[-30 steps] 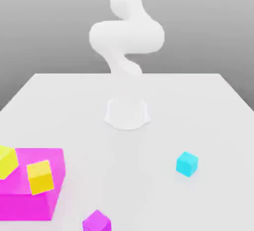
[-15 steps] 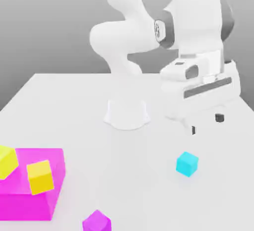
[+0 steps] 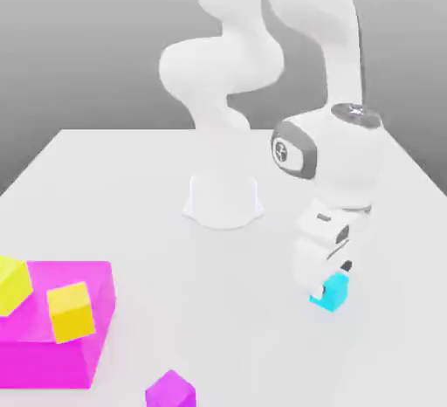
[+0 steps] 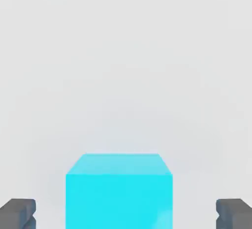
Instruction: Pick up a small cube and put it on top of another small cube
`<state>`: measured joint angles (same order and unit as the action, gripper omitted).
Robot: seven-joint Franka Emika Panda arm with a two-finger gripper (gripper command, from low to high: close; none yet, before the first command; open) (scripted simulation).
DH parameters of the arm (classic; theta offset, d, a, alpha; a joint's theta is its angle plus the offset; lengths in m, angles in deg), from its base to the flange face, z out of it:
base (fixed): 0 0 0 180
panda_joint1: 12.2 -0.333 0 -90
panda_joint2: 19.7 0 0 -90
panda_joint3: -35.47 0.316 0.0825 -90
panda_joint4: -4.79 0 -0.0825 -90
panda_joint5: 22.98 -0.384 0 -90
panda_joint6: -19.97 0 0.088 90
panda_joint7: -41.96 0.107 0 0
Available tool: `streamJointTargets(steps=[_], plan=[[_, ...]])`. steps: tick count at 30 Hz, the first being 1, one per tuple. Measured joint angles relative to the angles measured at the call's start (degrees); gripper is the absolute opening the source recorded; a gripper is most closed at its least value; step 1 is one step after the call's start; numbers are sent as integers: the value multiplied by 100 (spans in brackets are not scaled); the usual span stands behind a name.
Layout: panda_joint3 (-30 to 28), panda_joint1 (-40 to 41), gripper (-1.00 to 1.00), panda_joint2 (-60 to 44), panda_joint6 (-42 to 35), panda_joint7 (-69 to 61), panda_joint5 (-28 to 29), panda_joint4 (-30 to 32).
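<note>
Straddling the small cyan cube, the claw is standing with its two dark fingertips spread wide apart, one to either side of the cube and neither touching it. In the hand view the cube is sitting squarely in the gap, with clear space showing between each of its side faces and the pad nearest it, so the claw is gripping nothing at this moment.

That centring is the relation the coming move is turning on: the cube is lying directly between the fingers, its flat sides facing the pads, and being a cube it is offering no long axis to line up with. To my judgement, a plain closing of the fingers is what the next step is calling for, with little or no sideways correction needed.

In the exterior view the claw is reaching down onto the cyan cube, which is resting on the white bench towards that view's right, with the hand partly covering it.

Farther off, well apart on that view's left, a small magenta cube is sitting on the bench near the front edge, and beyond it a big magenta block is carrying two yellow cubes.
</note>
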<state>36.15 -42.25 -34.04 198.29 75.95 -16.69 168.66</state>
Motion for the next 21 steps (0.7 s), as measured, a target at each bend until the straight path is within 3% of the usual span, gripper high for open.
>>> streamJointTargets(steps=[1,8,17,19,21], plan=[[-34,-37,-100,-102,83,12,4,-14],[-37,-34,-100,-95,75,33,32,-14],[360,210,-100,1305,-1057,-393,-532,245],[177,53,-100,1507,-1359,-596,-616,155],[-219,456,-100,1580,-1700,-911,-606,-115]])
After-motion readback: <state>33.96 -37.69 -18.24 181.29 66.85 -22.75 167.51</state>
